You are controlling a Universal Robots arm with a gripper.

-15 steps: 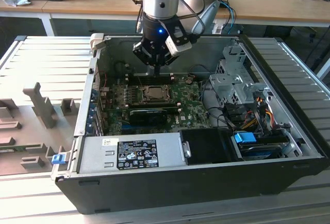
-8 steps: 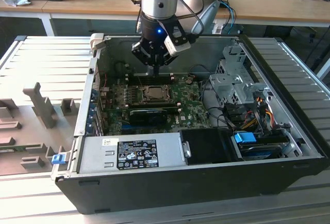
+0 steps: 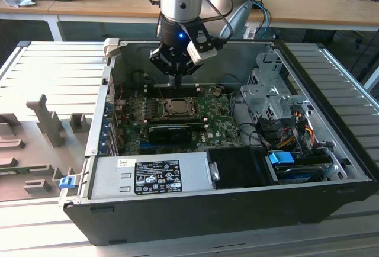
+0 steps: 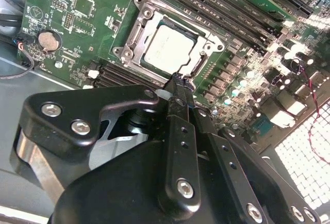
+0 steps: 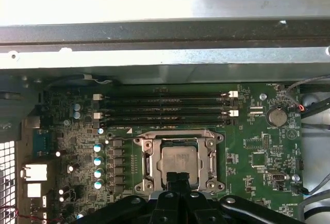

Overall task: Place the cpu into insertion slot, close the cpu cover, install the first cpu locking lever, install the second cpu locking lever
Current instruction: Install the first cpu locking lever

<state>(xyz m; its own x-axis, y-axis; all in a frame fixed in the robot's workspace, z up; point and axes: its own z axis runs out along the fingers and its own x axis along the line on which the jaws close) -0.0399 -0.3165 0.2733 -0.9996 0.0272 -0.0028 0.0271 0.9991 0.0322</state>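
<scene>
Two steps look done: the cpu (image 5: 179, 160) is sitting seated, the cpu cover (image 5: 178, 137) lying flat around it. I'm hovering the gripper (image 5: 178, 177), pinched together and empty, at its edge. The locking stage is calling for a precise push, I judge.

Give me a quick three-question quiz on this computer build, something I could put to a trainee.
1. True or false: the cpu is seated on the green motherboard.
2. The gripper tip is nearest to: A a fan, B the edge of the cpu cover, C a blue cable clip.
3. Fill in: the cpu cover lies ___ around the cpu.
Key: 1 true; 2 B; 3 flat.
</scene>
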